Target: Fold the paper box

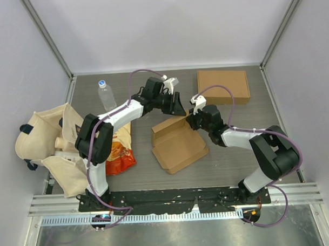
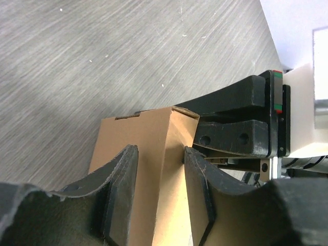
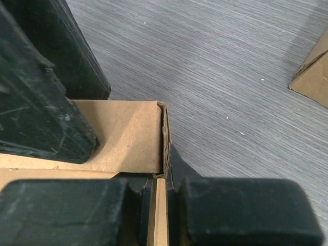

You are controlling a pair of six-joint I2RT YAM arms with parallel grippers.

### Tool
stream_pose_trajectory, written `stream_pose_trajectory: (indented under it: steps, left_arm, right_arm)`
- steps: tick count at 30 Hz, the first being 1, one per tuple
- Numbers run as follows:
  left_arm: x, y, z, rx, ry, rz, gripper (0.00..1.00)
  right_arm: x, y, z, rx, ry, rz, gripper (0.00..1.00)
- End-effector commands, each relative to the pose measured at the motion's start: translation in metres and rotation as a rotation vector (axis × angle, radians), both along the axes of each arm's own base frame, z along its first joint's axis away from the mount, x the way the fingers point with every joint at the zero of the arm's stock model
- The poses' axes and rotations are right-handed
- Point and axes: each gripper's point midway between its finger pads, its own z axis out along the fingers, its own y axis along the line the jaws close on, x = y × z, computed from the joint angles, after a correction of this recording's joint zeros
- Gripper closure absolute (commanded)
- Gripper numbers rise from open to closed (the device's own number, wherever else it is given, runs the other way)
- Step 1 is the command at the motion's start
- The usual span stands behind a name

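Top external: half-folded brown paper box [image 1: 179, 147]

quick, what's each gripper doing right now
left gripper: straddling a wall of the paper box, grip cannot be told
right gripper: closed on the paper box wall

A robotics lab cell: white panel walls [image 1: 166, 26], aluminium frame posts [image 1: 47, 36], grey table [image 1: 236, 166].

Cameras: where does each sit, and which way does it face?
Top external: overhead, facing down on the table; left arm and right arm show.
Left wrist: looks along its own fingers at the paper box.
Right wrist: looks along its own fingers, clamped on the box wall.
Shared: left view shows the right pincer, right view the left pincer.
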Motion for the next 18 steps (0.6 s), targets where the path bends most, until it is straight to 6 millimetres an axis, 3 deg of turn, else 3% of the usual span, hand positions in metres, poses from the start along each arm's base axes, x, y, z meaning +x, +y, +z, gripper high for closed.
stream_pose_trajectory:
  steps: [1, 5, 8, 15, 18]
  left_arm:
    - [0.001, -0.002, -0.004, -0.037, 0.076, 0.025, 0.57]
    - [0.035, 0.028, 0.012, -0.076, 0.093, 0.198, 0.60]
    - [0.057, 0.046, 0.001, -0.029, 0.092, 0.296, 0.63]
    - [0.043, 0.041, -0.065, 0.090, 0.211, 0.283, 0.77]
    - [0.029, 0.028, -0.083, 0.098, 0.258, 0.222, 0.79]
  right_arm:
    - [-0.002, -0.002, 0.007, 0.020, -0.054, -0.074, 0.99]
    - [-0.008, 0.003, 0.005, -0.014, -0.045, -0.008, 0.99]
    - [-0.015, 0.008, 0.006, 0.001, -0.046, 0.037, 0.99]
    - [-0.015, 0.010, 0.010, 0.010, -0.054, 0.050, 0.99]
    - [-0.013, 0.009, 0.012, 0.009, -0.060, 0.040, 0.99]
